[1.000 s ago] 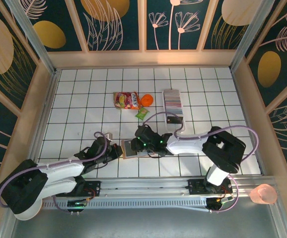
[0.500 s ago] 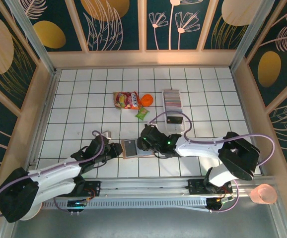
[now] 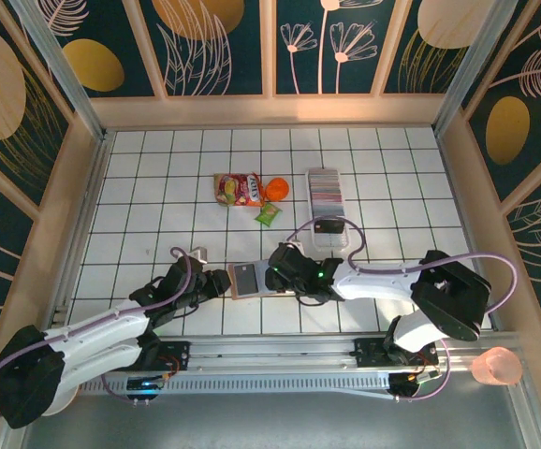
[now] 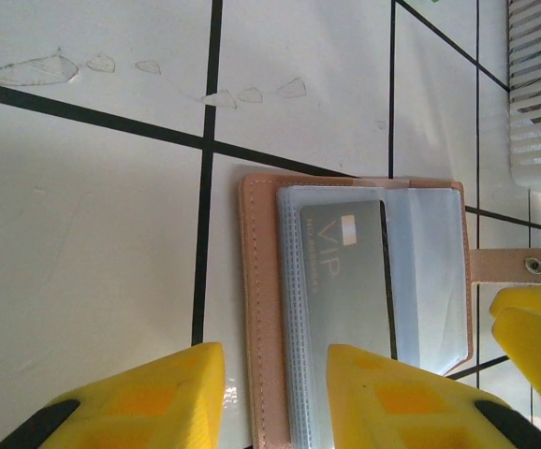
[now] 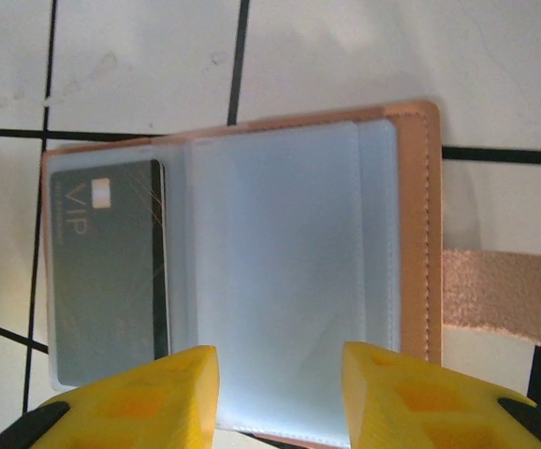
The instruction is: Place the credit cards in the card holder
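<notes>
Top external view: the card holder (image 3: 249, 279) lies open on the white-tiled bench (image 3: 139, 187). The left pincer (image 3: 218, 281) is just left of the holder and the right pincer (image 3: 278, 271) is over its right part. Behind the holder, close together, lie the snack packets (image 3: 238, 189). Behind it and more to the right stands the tray (image 3: 312, 210) with the row of cards (image 3: 325, 190).

In the left wrist view the left pincer (image 4: 275, 398) is spread. One finger is over the tile beside the holder (image 4: 259, 309), and the other is over its clear pockets. A grey VIP card (image 4: 345, 281) sits in one pocket. The tab (image 4: 514, 267) lies flat on the bench.

In the right wrist view the right pincer (image 5: 280, 398) is also spread, above the holder (image 5: 416, 234). It is pinching nothing.
</notes>
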{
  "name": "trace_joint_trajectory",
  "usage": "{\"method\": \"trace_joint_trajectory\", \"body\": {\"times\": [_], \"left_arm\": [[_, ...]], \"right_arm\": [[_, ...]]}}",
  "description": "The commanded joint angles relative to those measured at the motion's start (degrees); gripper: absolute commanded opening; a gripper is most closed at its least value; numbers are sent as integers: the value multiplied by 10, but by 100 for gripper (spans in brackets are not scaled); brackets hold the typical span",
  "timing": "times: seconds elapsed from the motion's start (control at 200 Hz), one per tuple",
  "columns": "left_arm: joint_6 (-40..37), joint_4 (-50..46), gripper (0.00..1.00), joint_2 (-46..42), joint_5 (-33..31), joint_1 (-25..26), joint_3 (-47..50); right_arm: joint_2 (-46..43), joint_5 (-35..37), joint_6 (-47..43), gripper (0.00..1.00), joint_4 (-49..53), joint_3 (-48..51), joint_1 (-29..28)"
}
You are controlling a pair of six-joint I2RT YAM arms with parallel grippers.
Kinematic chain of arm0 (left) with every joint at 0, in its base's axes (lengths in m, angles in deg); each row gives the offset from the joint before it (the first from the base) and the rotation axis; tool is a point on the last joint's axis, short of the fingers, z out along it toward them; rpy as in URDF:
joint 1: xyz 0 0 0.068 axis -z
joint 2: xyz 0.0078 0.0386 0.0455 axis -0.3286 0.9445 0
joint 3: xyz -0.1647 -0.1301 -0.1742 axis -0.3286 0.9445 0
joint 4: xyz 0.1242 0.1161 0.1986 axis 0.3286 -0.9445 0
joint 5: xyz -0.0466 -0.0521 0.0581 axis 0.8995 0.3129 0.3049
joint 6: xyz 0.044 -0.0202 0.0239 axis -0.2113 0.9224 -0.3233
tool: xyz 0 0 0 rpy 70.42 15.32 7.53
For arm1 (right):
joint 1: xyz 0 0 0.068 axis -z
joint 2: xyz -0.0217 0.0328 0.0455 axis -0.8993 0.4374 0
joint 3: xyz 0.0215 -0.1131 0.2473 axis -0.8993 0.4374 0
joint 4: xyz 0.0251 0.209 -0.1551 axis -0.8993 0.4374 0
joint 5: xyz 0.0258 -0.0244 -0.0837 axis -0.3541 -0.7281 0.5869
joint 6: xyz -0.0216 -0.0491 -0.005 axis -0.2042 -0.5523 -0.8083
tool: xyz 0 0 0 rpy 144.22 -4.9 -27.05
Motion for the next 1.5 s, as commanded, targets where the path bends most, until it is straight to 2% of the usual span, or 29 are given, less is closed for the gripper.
{"method": "trace_joint_trajectory", "body": {"times": [0.0, 0.39, 0.871, 1.211, 1.491], "left_arm": [[4, 7, 33, 8, 10, 1, 2], [6, 27, 32, 24, 17, 0, 8], [10, 43, 30, 33, 21, 0, 13], [13, 46, 28, 33, 21, 0, 16], [14, 45, 27, 30, 20, 0, 18]], "right_arm": [[17, 8, 16, 40, 19, 8, -9], [59, -10, 10, 41, 4, -15, -15], [68, -22, 11, 41, -23, -33, -22], [65, -42, 28, 50, -79, -27, -22], [57, -49, 32, 52, -106, -33, -23]]}}
